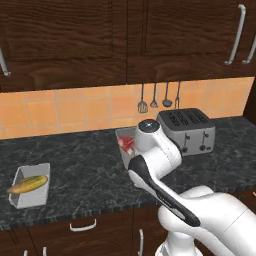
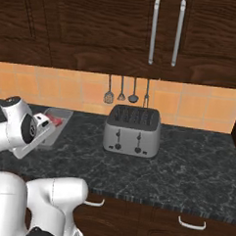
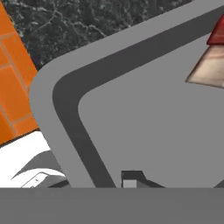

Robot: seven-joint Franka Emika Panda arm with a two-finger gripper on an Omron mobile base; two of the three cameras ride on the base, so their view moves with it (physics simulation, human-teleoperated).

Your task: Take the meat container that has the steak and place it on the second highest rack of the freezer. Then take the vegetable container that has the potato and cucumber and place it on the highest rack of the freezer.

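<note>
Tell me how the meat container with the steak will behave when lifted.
The meat container looks rigid, so it probably won't flex. The steak lies loose and small inside, likely to slide if tilted. Its shallow walls suggest keeping it level.

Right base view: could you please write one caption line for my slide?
White arm reaching into the meat container holding the steak, beside a toaster on the dark counter.

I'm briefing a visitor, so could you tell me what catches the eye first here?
The white arm bends over the steak tray on the dark counter, close before the silver toaster. Far left on that counter sits a second tray holding the potato and cucumber.
</note>
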